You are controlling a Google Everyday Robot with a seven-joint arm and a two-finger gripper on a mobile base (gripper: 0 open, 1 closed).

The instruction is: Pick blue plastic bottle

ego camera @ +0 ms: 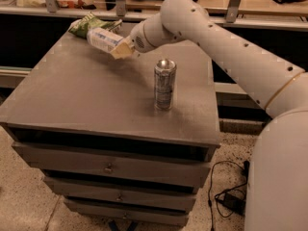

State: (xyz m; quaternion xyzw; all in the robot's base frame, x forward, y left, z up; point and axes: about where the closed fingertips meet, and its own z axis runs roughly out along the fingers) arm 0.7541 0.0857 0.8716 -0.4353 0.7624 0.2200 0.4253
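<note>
Clasping blue plastic bottle seemingly by end, tool near green bag

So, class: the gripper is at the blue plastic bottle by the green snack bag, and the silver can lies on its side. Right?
No: the camera view shows the silver can standing upright. The gripper is indeed at the blue plastic bottle by the green snack bag.

Outstretched arm, pincer tight on blue plastic bottle
</note>
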